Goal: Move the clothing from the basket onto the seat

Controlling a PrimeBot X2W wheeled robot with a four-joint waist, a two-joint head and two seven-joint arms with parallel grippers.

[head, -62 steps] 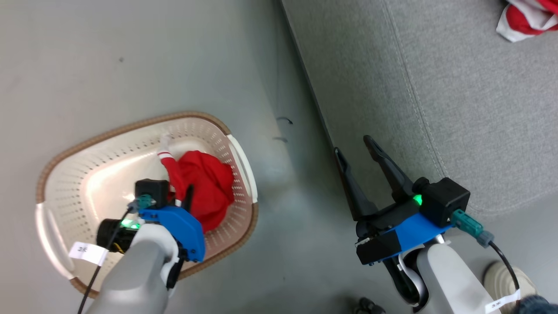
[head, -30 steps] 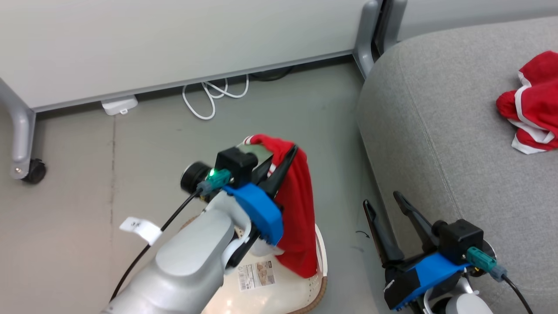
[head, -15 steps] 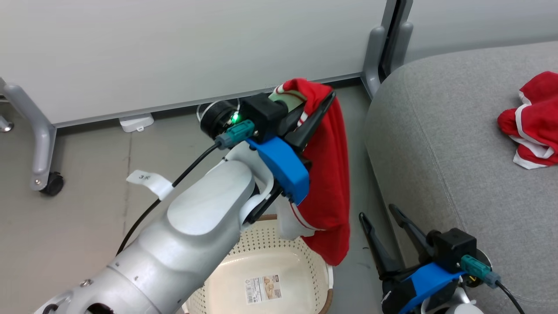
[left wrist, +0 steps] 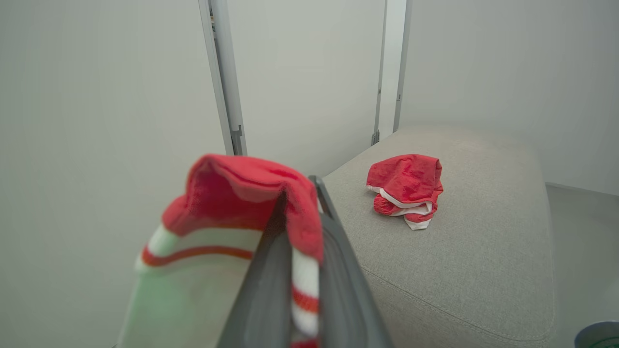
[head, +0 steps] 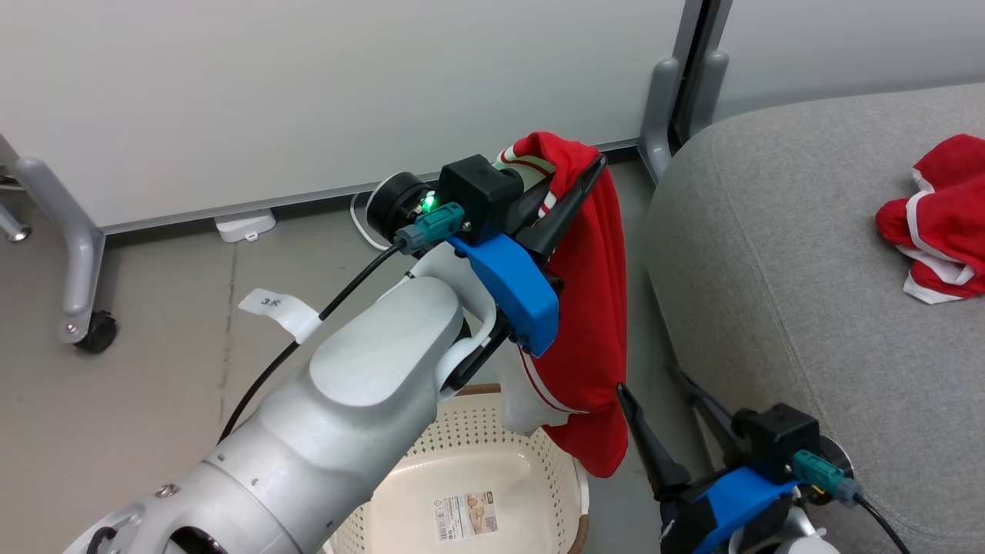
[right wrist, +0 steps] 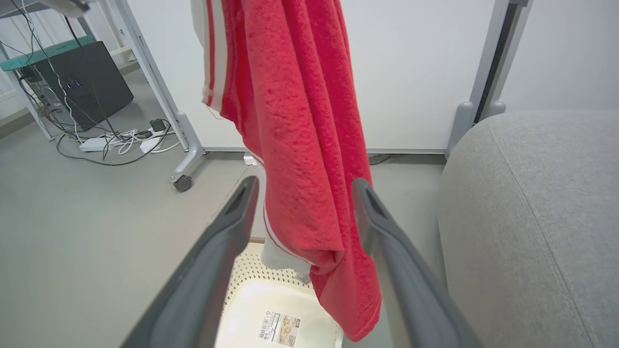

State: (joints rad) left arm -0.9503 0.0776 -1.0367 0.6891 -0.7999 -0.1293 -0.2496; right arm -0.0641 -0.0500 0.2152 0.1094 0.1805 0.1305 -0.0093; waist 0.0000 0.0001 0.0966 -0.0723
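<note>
Lifted slightly higher and nearer seat (head: 769, 269) than half a second ago. Clamped in left gripper's (head: 589, 169) closed fingers: garment (head: 589, 308), hanging long and vertical over basket (head: 462, 431). Just right of it, seat. Low near hem, right gripper (right wrist: 304, 186), spread and empty.

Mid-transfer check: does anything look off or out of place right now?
Nothing looks damaged or spilled. One oddity: the red garment hanging from the left end effector dangles close to the open right end effector and might snag on it.
</note>
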